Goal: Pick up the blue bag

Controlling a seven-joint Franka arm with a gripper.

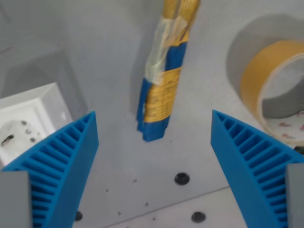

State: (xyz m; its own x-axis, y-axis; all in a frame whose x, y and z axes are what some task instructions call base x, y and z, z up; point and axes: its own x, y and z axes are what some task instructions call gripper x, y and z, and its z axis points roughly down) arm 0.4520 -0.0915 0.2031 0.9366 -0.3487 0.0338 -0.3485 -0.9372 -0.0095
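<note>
The gripper [154,137] hangs with its blue ribbed jaws spread wide and empty, straddling the near end of the blue bag [161,85], which lies lengthwise on the grey desk [104,71], seemingly lined up for a descending grasp.

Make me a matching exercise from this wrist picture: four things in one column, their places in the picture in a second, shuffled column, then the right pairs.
Things:
1. blue and yellow plastic bag
2. white wall-socket block
3. roll of tan tape
4. gripper with blue ribbed fingers

Places:
A. upper part of the wrist view's right
B. both lower corners, spread wide
C. top centre, running down the middle
D. the wrist view's left edge

Pairs: 1-C, 2-D, 3-A, 4-B
</note>
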